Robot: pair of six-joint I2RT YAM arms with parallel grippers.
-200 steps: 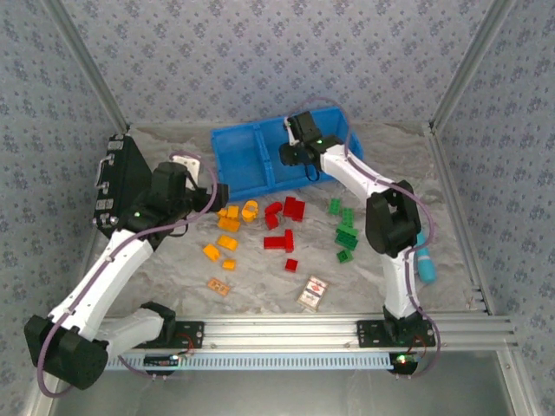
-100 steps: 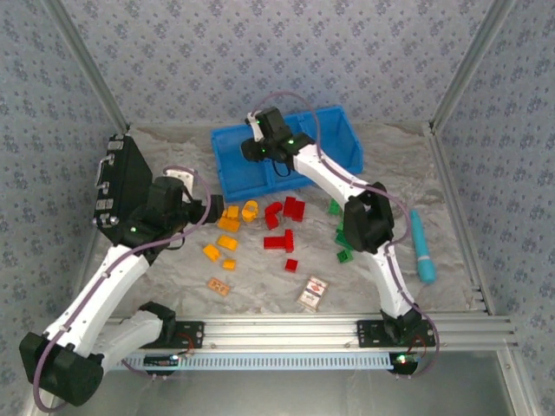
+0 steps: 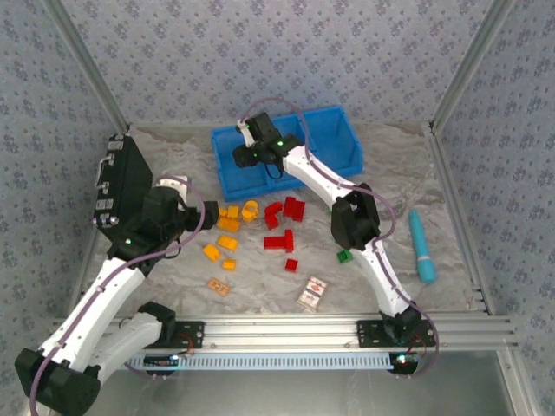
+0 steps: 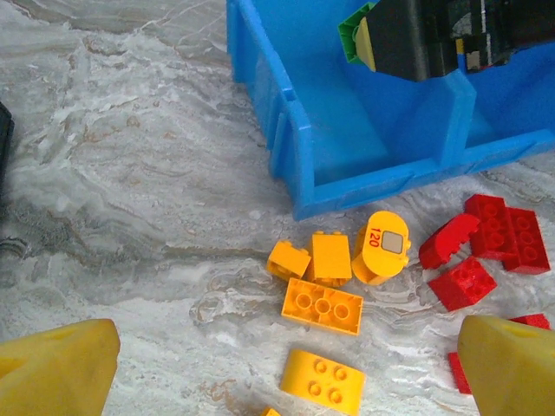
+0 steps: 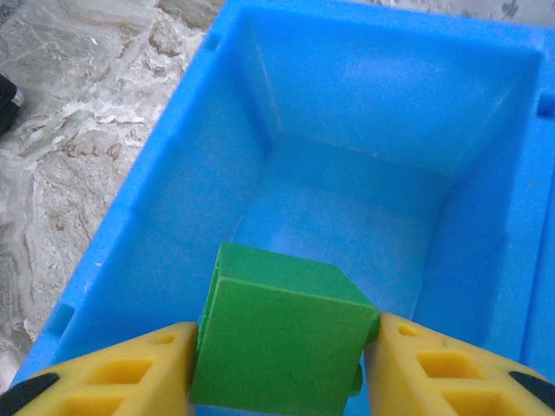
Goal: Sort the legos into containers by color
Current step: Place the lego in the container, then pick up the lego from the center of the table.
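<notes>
Our right gripper [image 5: 282, 374] has a green brick [image 5: 282, 347] between its two fingers. It carries the brick above the left-hand compartment of the blue bin [image 5: 173, 173], presumably so it can fall onto the bare blue floor below. Both fingers look to be touching the brick's sides, though from this close we cannot say how firm the grip is. In the top view the right gripper [image 3: 247, 156] reaches across the blue bin [image 3: 342, 143] from the right, which explains the long stretch of that arm. Our left gripper [image 4: 282, 371] is spread wide with nothing in it. It hangs over the orange bricks [image 4: 321, 303], which lie on the worktop [image 4: 130, 173] just in front of the bin. The red bricks [image 4: 486, 251] lie beside them to the right. We judge the left gripper is lined up there to take an orange piece once the bin is free. A second ago the right gripper was over the bin's middle. It has since swept leftward across a divider with the brick, and its elbow now covers most of the green pile. Meanwhile the left gripper [image 3: 204, 217] has drawn back a little toward us.
</notes>
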